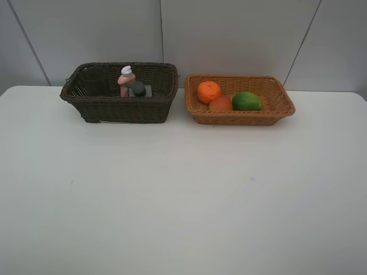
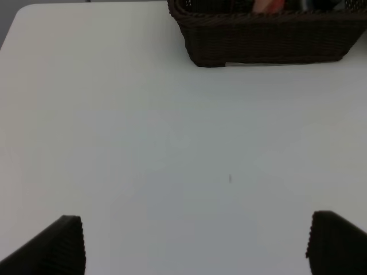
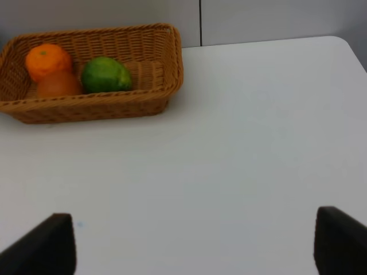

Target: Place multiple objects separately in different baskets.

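Two wicker baskets stood side by side near the far edge of the white tabletop [image 1: 172,195]. The dark brown basket [image 1: 120,106], nearer the far left corner, held the pink bottle [image 1: 124,80] with its white cap and a dark grey item [image 1: 137,88] just beside it. The tan basket [image 1: 269,109], toward the far right, held the orange [image 1: 209,91], the red-orange bun [image 1: 221,103] and the green lime [image 1: 246,101], clustered together. The left tool [image 2: 195,243] had its jaws wide apart over bare tabletop, holding nothing; the right tool [image 3: 195,243] likewise stood apart and empty
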